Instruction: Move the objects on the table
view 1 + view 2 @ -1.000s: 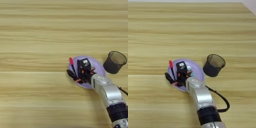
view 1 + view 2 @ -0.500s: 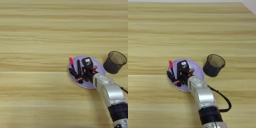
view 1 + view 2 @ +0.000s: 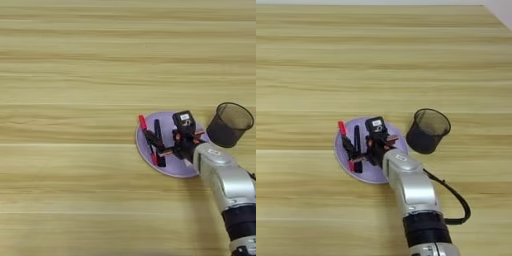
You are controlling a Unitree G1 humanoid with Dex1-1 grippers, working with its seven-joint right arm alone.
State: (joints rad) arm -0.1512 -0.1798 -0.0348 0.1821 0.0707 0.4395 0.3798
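My right gripper hovered over the purple plate near the table's right edge, and it was open and not gripping anything. The red-capped pen and the black pen lay on the plate just to its left, side by side. Both had their long axes running from the far edge toward the near edge, red cap at the far end, so I judged a short reach leftward would meet them crosswise.

table: light wood, horizontal grain | on it: round purple plate holding pens | black mesh cup just right of plate
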